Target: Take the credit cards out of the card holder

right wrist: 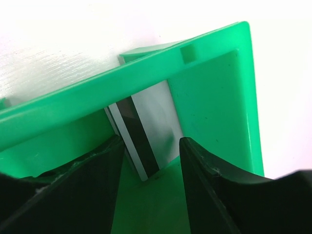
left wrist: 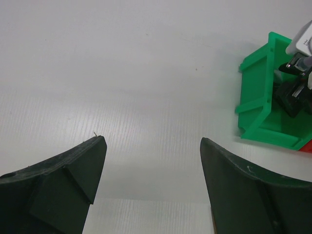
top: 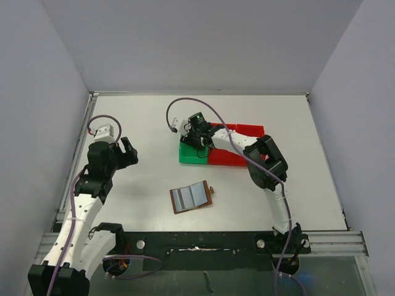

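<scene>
Two plastic trays sit side by side on the surface: a green tray and a red tray touching its right side. One pale grey card with a dark stripe leans against the green tray's inner wall. The right arm reaches across the red tray. The right fingers are lowered into the green tray, parted, with the card's face showing in the gap and nothing pinched. The card holder lies open and flat, nearer the arm bases than the green tray, with its grey-blue lining up. The left arm is raised well left of the green tray, and the left fingers are spread wide and empty.
</scene>
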Robot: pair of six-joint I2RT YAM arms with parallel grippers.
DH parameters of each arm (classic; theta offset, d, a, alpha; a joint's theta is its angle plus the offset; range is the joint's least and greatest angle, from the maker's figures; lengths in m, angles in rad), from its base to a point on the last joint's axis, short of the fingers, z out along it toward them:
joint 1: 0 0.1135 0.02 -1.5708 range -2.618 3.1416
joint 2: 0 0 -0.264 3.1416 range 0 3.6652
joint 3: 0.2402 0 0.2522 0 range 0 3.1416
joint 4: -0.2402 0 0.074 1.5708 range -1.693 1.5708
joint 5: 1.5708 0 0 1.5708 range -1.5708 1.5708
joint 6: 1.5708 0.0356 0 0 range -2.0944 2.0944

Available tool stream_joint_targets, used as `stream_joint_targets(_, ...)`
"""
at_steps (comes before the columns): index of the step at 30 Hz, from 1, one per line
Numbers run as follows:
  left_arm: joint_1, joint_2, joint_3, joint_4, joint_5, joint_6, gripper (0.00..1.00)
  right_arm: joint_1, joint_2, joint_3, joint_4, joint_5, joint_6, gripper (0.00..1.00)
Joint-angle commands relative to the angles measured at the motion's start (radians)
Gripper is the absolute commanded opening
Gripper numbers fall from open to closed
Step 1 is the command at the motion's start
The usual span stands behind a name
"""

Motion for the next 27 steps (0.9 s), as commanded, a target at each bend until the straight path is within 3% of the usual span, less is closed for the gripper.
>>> stream_joint_targets(1,0.008,0.001,0.012,0.045,0.020,0.014,0.77,-0.030,-0.095,0.043,0.053,-0.056,0.080,0.50)
stream_joint_targets(18,0.008,0.020,0.012,0.046,0.033,0.017,0.77,-0.043,-0.144,0.028,0.070,-0.100,0.141,0.51)
stream_joint_targets(23,0.008,0.030,0.012,0.048,0.042,0.017,0.77,-0.045,-0.188,0.000,0.099,-0.111,0.237,0.50)
stream_joint_targets(27,0.008,0.043,0.012,0.050,0.058,0.018,0.77,-0.045,-0.311,-0.072,0.165,-0.150,0.354,0.51)
